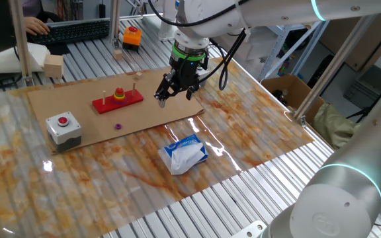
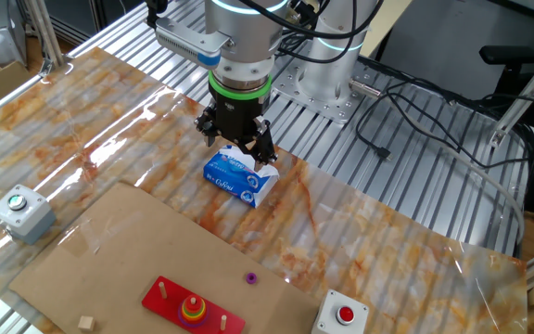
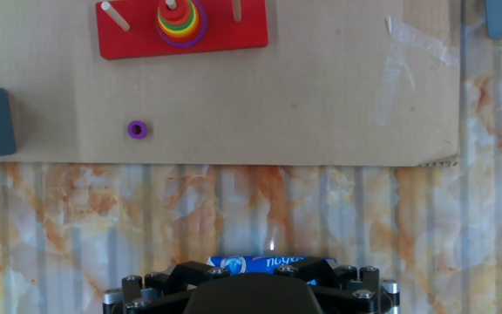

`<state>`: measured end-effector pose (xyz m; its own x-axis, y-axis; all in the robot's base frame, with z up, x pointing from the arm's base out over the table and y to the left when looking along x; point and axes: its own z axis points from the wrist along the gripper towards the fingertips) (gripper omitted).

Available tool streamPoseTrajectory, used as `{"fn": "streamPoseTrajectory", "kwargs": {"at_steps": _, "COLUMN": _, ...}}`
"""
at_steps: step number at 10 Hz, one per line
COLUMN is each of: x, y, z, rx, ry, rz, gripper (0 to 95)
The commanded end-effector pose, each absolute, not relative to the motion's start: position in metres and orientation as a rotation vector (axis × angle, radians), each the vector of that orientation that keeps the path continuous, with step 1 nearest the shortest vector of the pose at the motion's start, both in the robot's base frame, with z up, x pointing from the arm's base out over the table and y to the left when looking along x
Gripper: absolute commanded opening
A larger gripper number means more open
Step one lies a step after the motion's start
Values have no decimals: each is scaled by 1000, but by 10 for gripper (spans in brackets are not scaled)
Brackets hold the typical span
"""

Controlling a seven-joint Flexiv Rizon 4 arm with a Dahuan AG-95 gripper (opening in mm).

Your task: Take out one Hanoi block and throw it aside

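Your gripper (image 1: 175, 90) hovers above cardboard sheet (image 1: 151, 112), fingers open, nothing visibly held. Red Hanoi block (image 1: 120, 92) tops ring stack on peg base (image 1: 117, 100), left of gripper. Purple disc (image 1: 118, 125) lies near base.

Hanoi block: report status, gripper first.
Gripper aloft, off the pegs, holding nothing visible; open. Red Hanoi block tops the ring stack on the middle peg. Purple disc loose on cardboard. Nothing obstructing.
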<state>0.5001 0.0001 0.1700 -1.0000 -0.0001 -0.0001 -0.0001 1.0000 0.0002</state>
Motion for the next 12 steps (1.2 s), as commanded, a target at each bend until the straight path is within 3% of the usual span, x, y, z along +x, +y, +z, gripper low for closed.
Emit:
{"fn": "streamPoseTrajectory", "kwargs": {"at_steps": 1, "x": 500, "y": 0, "z": 170, "rx": 0, "ry": 3142, "rz": 0, "gripper": 950}}
{"fn": "streamPoseTrajectory", "kwargs": {"at_steps": 2, "x": 500, "y": 0, "z": 168, "rx": 539, "ry": 3074, "rz": 336, "gripper": 0}}
{"fn": "streamPoseTrajectory", "kwargs": {"at_steps": 6, "x": 498, "y": -1, "z": 158, "rx": 672, "ry": 3054, "rz": 502, "gripper": 0}}
{"fn": "streamPoseTrajectory", "kwargs": {"at_steps": 8, "x": 497, "y": -1, "z": 158, "rx": 691, "ry": 3000, "rz": 491, "gripper": 0}}
{"fn": "streamPoseTrajectory", "kwargs": {"at_steps": 9, "x": 497, "y": 0, "z": 158, "rx": 668, "ry": 2988, "rz": 454, "gripper": 0}}
{"fn": "streamPoseTrajectory", "kwargs": {"at_steps": 11, "x": 496, "y": 4, "z": 164, "rx": 507, "ry": 3005, "rz": 215, "gripper": 0}}
{"fn": "streamPoseTrajectory", "kwargs": {"at_steps": 12, "x": 496, "y": 7, "z": 167, "rx": 482, "ry": 3008, "rz": 163, "gripper": 0}}
